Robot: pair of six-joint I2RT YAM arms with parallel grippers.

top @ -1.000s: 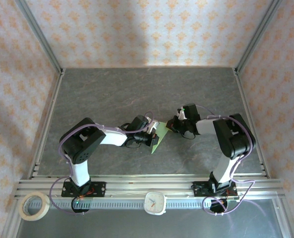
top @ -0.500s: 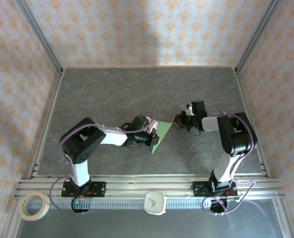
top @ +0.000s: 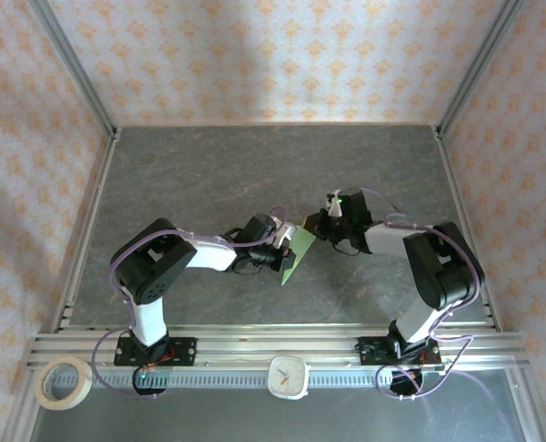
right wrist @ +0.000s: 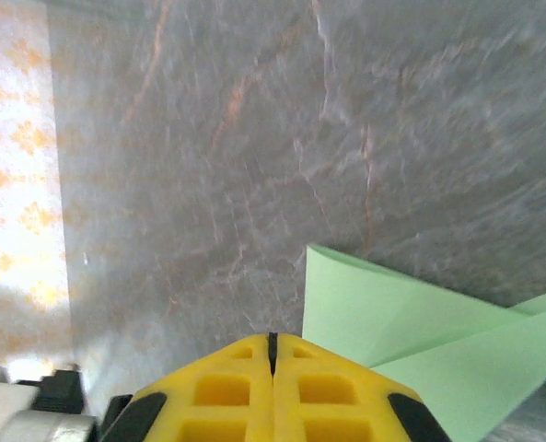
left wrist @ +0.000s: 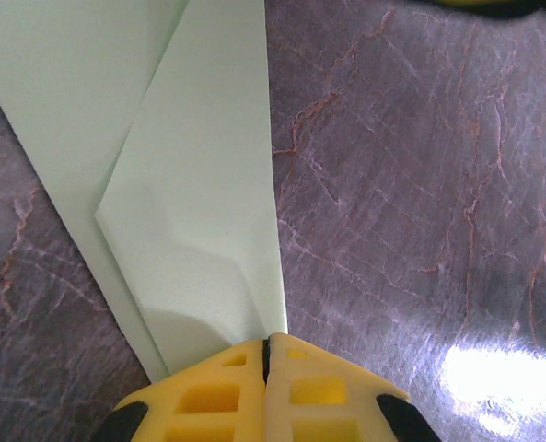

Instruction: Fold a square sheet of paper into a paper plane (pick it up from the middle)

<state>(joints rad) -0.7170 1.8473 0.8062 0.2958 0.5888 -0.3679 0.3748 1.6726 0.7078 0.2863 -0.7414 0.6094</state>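
The pale green sheet of paper [top: 296,254], partly folded into overlapping slanted layers, lies on the grey marbled desk [top: 254,166] at the middle of the overhead frame, running from lower left to upper right. In the left wrist view it fills the upper left, one flap lying over another.

The left claw [top: 282,258] sits at the sheet's left edge. Its yellow fingers are pressed together, and the flap's edge runs down to their tips. I cannot tell whether a layer is nipped between them.

The right claw [top: 317,226] is at the sheet's upper right corner, fingers together and holding nothing. In the right wrist view the folded green layers lie just to their right.
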